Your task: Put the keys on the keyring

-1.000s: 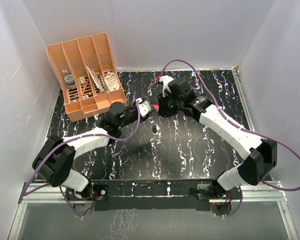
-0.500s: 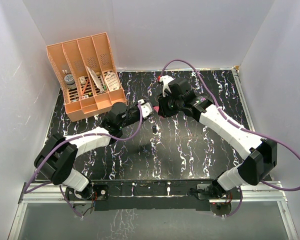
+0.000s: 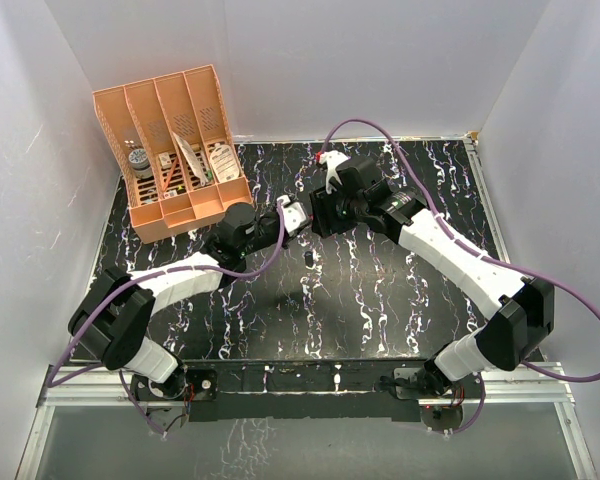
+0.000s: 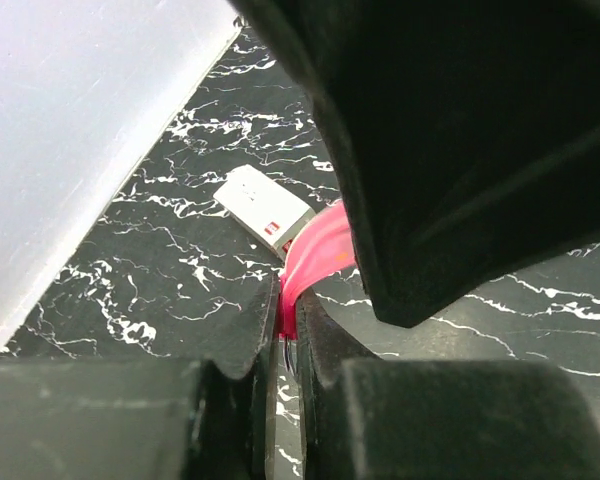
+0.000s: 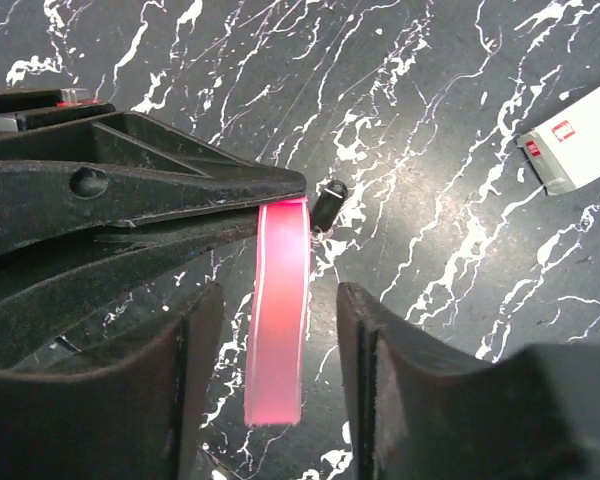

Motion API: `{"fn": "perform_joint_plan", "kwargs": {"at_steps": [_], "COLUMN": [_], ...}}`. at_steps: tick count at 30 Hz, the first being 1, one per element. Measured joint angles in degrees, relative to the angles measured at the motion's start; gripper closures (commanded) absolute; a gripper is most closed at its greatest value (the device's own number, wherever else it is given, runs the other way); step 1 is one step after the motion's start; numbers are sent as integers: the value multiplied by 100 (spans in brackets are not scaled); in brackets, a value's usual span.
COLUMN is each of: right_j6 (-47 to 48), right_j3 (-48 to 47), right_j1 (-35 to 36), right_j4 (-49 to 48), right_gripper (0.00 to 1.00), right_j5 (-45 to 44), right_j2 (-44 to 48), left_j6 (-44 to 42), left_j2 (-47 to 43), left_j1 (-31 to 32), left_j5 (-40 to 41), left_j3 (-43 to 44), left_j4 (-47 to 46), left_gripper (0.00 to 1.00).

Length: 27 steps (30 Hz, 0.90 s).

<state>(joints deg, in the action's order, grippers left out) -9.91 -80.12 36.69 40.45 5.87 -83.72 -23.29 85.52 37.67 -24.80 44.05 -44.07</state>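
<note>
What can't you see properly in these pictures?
- The keyring: the left fingers cover its top end, so no ring shows, right wrist view.
- Top view: the keyring is hidden where left fingers and right fingers meet.
- Small dark thing, right wrist view: too small to tell if it's a key.
- White box: cut off by the right edge, right wrist view.

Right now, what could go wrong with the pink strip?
The left gripper pinches only one end of the pink strip, so it might slip out. The right gripper is open around the strip's loose part, not touching; closing crookedly could bend or tug it. Both grippers sit very close and might bump.
</note>
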Motion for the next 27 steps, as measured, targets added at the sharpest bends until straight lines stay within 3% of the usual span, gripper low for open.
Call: {"fn": "perform_joint_plan", "kwargs": {"at_steps": [2, 7, 19, 27], "right_j6": [-20, -122, -476, -669], "right_j3": [0, 0, 459, 1333], "right_j1": [0, -74, -461, -461], "right_j4": [-20, -205, -1436, -2208], "right_gripper": [31, 26, 27, 28], "right_j5": [-101, -396, -960, -564], "right_j2": [4, 186, 1526, 1425], "left_j6": [184, 876, 2855, 3751], "left_j2": [0, -92, -1381, -1838], "left_j1": [20, 39, 37, 37], "left_j5": [81, 726, 2992, 3394], "left_j3": [46, 120, 116, 116], "left_j4": [72, 221, 291, 581], "left_gripper": [100, 100, 100, 100]}}
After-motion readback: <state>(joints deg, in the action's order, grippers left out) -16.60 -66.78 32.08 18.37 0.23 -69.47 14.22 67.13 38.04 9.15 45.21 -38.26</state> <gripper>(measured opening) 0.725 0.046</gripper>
